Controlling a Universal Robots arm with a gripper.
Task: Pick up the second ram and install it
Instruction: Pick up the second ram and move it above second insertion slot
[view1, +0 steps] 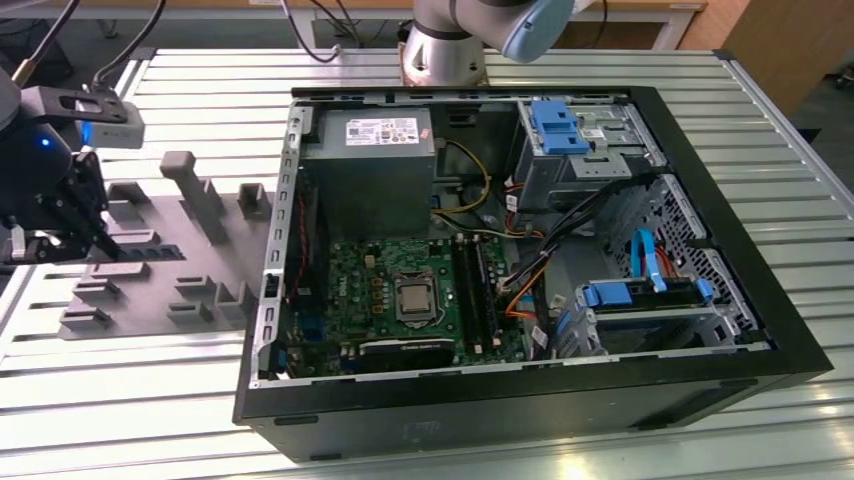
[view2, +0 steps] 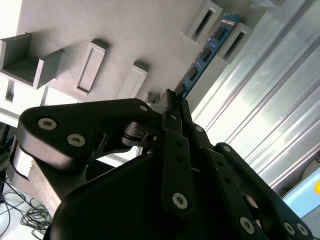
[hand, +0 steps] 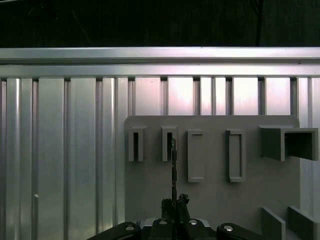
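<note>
The second ram (view2: 207, 50) is a thin blue-green strip with black chips, held on edge in my gripper above the grey holder plate (view1: 154, 215). In the first wrist view the second ram (hand: 173, 170) appears edge-on, running from over a slot to the fingertips. My gripper (view2: 172, 100) is shut on its near end; the fingers (hand: 181, 201) pinch the strip from both sides. In the exterior view my gripper (view1: 91, 245) hangs low over the plate at the exterior view's left, with the ram (view1: 147, 251) beside it.
An open black computer case (view1: 534, 400) lies in the exterior view's middle and right, holding a green motherboard (view1: 380, 270), long memory slots (view1: 478, 290), a power supply (view1: 374, 150) and blue drive brackets (view1: 641, 295). Grey raised blocks (view1: 200, 200) stand on the plate. The table is ribbed metal (view1: 120, 390).
</note>
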